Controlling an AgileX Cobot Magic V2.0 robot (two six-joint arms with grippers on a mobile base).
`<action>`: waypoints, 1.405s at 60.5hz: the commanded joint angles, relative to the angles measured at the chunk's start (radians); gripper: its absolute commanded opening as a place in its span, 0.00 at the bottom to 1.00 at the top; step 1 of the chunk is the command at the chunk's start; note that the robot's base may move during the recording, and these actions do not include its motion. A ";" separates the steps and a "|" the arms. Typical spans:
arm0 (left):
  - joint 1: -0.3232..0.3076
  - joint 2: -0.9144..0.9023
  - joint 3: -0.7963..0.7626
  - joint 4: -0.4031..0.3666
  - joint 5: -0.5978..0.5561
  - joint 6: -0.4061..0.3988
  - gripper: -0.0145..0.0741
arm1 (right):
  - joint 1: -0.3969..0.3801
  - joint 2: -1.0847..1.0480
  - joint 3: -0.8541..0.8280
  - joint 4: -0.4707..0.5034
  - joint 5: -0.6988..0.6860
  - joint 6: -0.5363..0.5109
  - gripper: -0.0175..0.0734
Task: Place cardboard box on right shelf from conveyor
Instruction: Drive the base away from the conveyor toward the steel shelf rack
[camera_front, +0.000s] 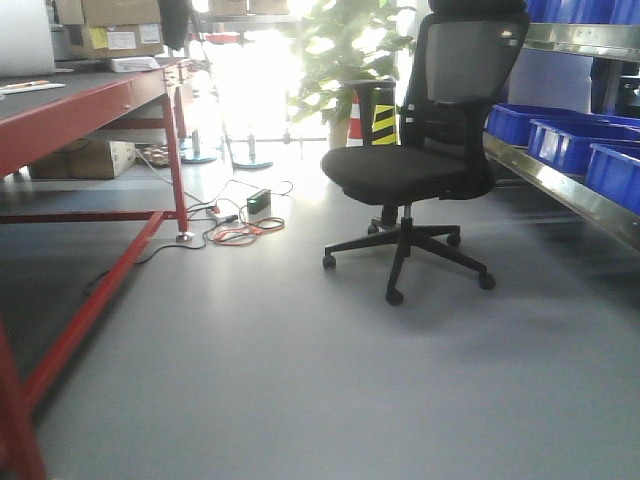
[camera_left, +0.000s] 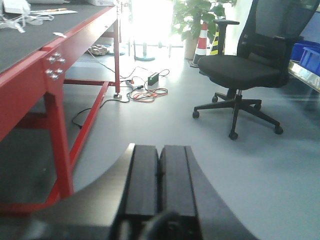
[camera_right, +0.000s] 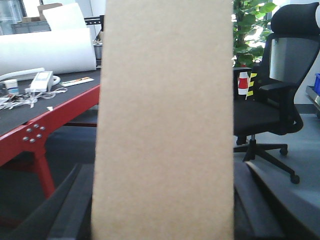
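Matt cardboard box (camera_right: 165, 120), black mesh chair (camera_front: 400, 170)

On our left stands the table (camera_front: 80, 110); cables (camera_front: 240, 228) lie on the floor (camera_front: 300, 380) by its leg. The office chair (camera_front: 410, 170) sits right of them, a potted plant (camera_front: 345, 60) behind it, bins (camera_front: 575, 145) on the shelf (camera_front: 560, 195) further right. The cardboard box (camera_right: 165, 120) stands upright in our right gripper (camera_right: 162, 220).

Left gripper (camera_left: 160, 150): flat matte-black rectangular fingers (camera_left: 142, 175), curved dark housing (camera_left: 100, 195). Right gripper (camera_right: 162, 170): dark grey fingers (camera_right: 70, 210).
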 joint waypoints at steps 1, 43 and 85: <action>0.000 -0.015 0.010 -0.006 -0.086 0.000 0.03 | -0.006 0.020 -0.024 -0.013 -0.107 -0.010 0.31; 0.000 -0.015 0.010 -0.006 -0.086 0.000 0.03 | -0.006 0.020 -0.024 -0.013 -0.107 -0.010 0.31; 0.000 -0.015 0.010 -0.006 -0.086 0.000 0.03 | -0.006 0.020 -0.024 -0.013 -0.107 -0.010 0.31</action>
